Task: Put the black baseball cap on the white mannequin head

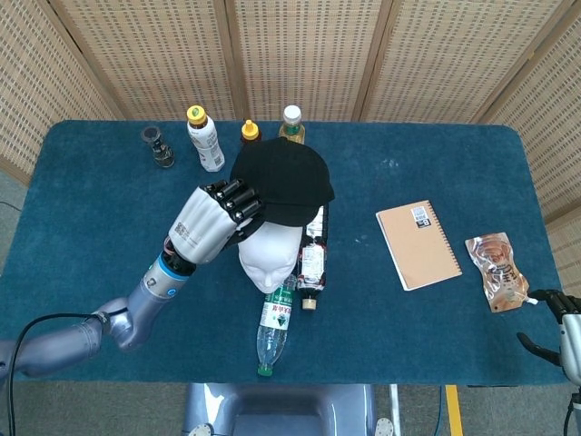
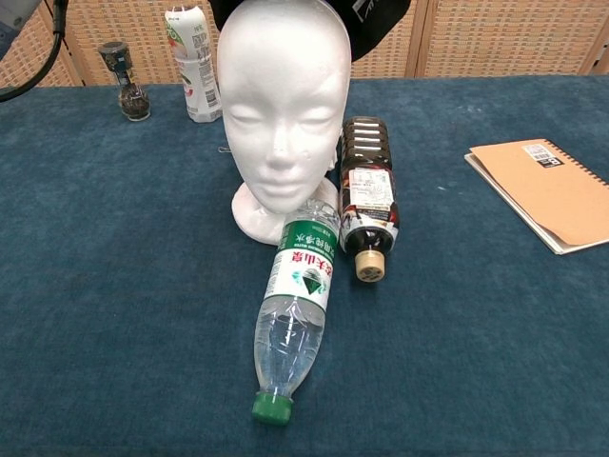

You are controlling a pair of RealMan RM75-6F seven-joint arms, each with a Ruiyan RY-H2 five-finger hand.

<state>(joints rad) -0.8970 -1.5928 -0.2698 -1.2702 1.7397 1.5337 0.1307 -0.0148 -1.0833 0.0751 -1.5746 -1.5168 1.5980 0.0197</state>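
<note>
My left hand [image 1: 216, 221] grips the black baseball cap [image 1: 283, 182] by its near-left edge and holds it over the top of the white mannequin head [image 1: 266, 252]. From above, the cap hides most of the head's crown. In the chest view the mannequin head [image 2: 279, 105] stands upright facing me, with the cap [image 2: 376, 24] showing behind its top right. My right hand [image 1: 565, 329] sits at the table's near right corner, only partly in view, and nothing shows in it.
A clear water bottle [image 1: 274, 322] and a dark bottle [image 1: 312, 257] lie in front of and beside the mannequin. Three bottles [image 1: 205, 138] and a small grinder [image 1: 158, 145] stand at the back. A brown notebook [image 1: 418, 243] and a snack packet [image 1: 496, 269] lie on the right.
</note>
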